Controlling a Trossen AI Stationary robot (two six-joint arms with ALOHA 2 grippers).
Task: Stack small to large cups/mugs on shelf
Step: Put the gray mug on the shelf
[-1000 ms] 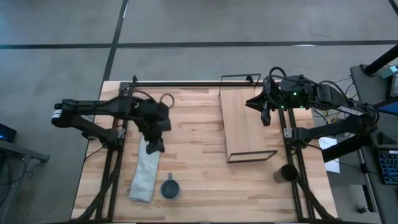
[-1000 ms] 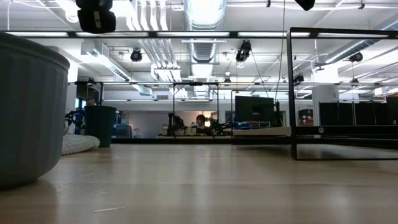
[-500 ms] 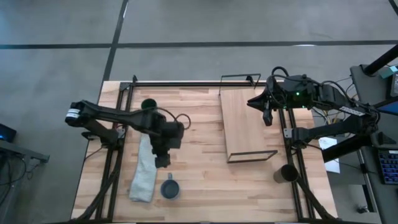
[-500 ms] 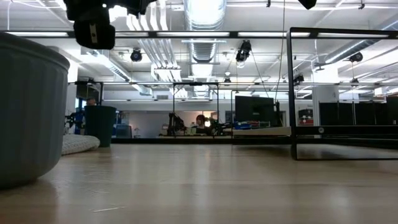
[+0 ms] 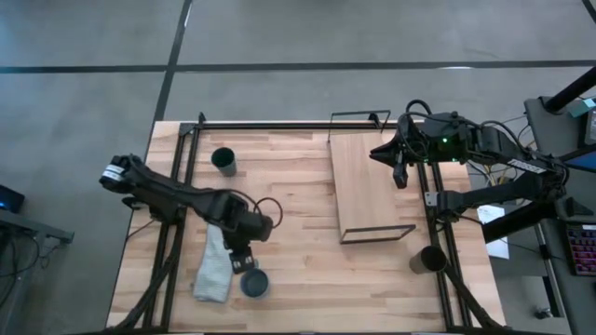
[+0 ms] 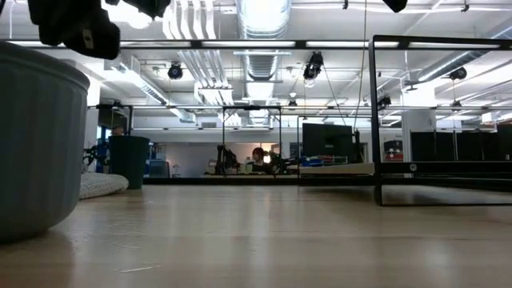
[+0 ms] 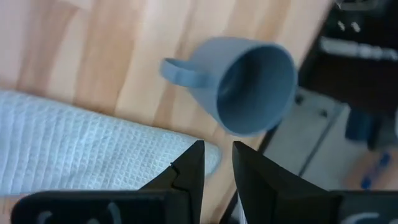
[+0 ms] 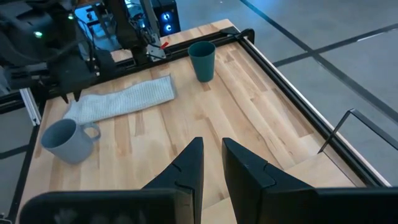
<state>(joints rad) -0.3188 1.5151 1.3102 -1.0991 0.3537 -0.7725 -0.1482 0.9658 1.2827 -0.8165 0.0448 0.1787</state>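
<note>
Blue-grey mug (image 5: pixel 254 282): upright near the table's front edge, directly below the left gripper (image 5: pixel 241 263), handle toward the back edge, the grey cloth (image 5: pixel 213 263) alongside. Left gripper: fingers a narrow gap apart, holding nothing, above the mug.
Dark green cup (image 5: pixel 223 160): far corner, well apart.
Dark brown-black cup (image 5: pixel 431 260): inside the frame rail.
Shelf (image 5: pixel 371 185): bare board beside the right gripper (image 5: pixel 398 172), fingers narrow, empty.
</note>
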